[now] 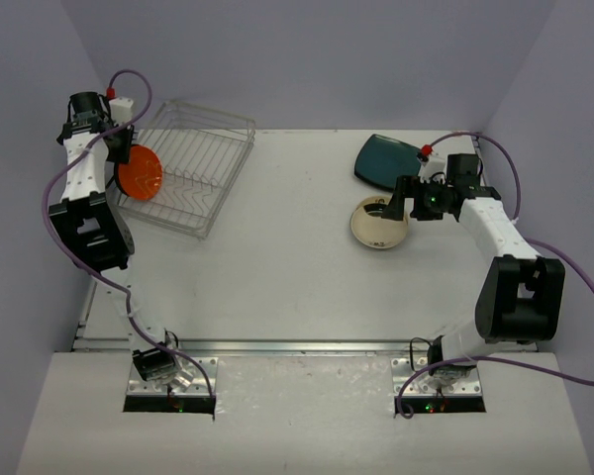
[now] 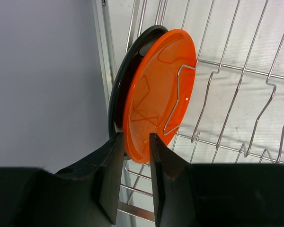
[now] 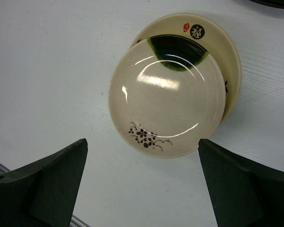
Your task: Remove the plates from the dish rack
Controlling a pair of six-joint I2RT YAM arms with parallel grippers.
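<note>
left tool (image 2: 135, 142) astride orange-red plate (image 2: 156, 94) rim in dish rack (image 1: 208, 158), clamp unclear | right tool (image 3: 142, 142) apart | stiff, slick; you pinch rim deep

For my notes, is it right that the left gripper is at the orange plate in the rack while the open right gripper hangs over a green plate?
The right gripper hangs over a cream plate, not green, as the right wrist view shows. The rest holds.
</note>
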